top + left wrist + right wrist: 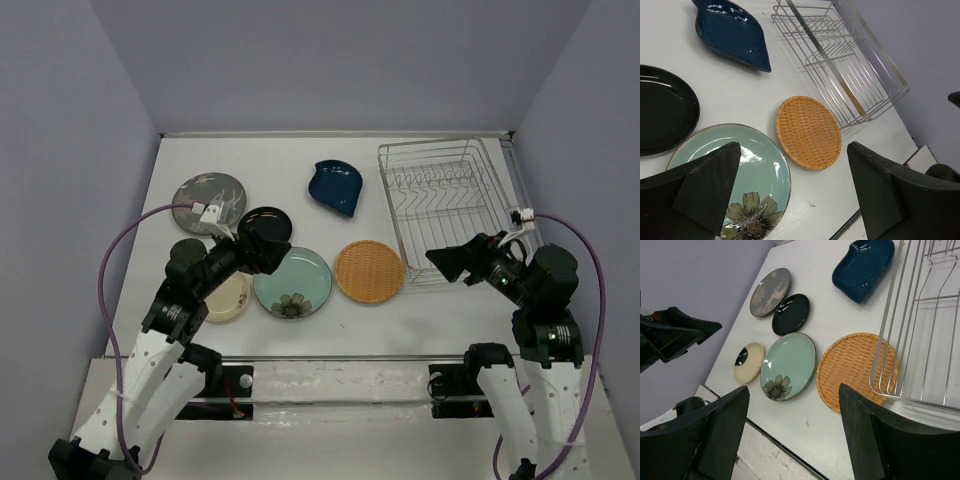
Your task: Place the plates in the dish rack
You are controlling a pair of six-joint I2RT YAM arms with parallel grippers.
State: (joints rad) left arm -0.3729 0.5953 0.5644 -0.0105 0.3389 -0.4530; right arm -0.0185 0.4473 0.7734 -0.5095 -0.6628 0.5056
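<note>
All six plates lie flat on the white table. The grey-brown one [208,202] is at the back left, with the glossy black one [265,225] beside it. The cream [228,297], pale teal flower [293,282] and orange woven [369,270] plates form a front row. The dark blue one [335,186] is at the back centre. The wire dish rack [450,210] holds nothing at the right. My left gripper [262,245] is open above the black and teal plates [760,160]. My right gripper [450,262] is open by the rack's front corner [925,325], just right of the orange plate.
Lilac walls enclose the table on the left, back and right. A rail runs along the near table edge [340,360]. Purple cables loop off both arms. The rack's front wires overlap the orange plate's right side in the right wrist view.
</note>
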